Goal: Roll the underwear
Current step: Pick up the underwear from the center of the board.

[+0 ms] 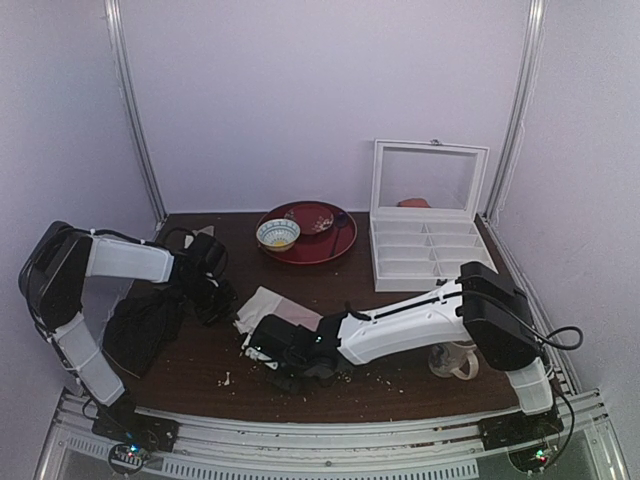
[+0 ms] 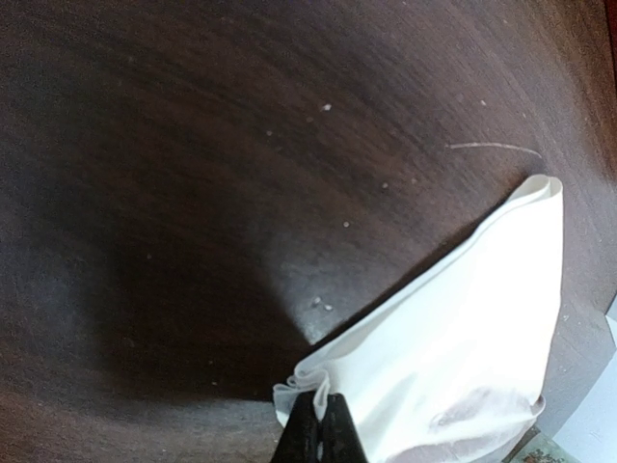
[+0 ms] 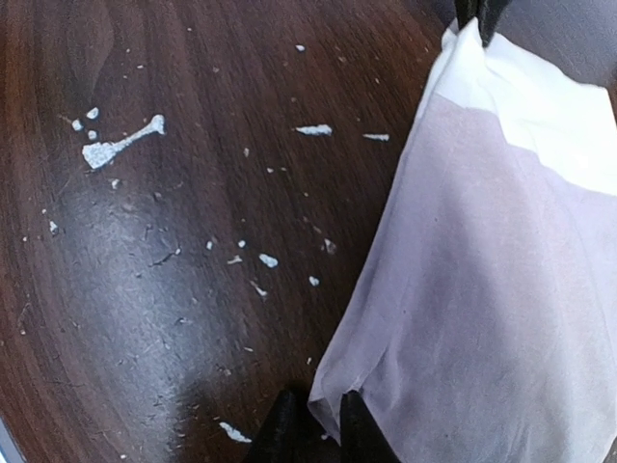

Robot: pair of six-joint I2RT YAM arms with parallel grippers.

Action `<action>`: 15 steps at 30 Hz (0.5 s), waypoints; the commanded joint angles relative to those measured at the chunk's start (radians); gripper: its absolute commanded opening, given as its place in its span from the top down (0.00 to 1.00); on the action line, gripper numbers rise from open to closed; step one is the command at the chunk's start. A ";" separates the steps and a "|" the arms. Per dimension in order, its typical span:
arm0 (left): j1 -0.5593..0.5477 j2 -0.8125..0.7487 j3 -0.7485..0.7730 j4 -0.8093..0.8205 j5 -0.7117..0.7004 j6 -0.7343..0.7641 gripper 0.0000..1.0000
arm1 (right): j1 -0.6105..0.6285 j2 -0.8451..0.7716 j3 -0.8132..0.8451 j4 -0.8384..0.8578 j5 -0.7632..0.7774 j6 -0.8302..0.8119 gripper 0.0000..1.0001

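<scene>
1. Left gripper (image 2: 318,426): fingers fully closed, pinching the whitish waistband edge of the pale pink thin-fabric underwear (image 1: 270,303).
2. Right gripper (image 3: 318,424): fingers nearly closed on a pink corner.
3. The underwear lies on the dark wooden table (image 1: 190,365), beside a crumpled black cloth (image 1: 145,325).
4. The round red plate (image 1: 320,247) holds a small patterned bowl (image 1: 277,233).
5. The white compartment box (image 1: 425,250) stands with its lid raised.

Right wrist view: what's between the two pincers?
The pink underwear. In the right wrist view it stretches from the left pincer at its white band to the right pincer.
</scene>
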 commanded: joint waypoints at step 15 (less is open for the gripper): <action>-0.006 -0.031 0.008 -0.002 0.000 0.014 1.00 | 0.006 -0.049 -0.009 -0.022 0.080 0.004 0.70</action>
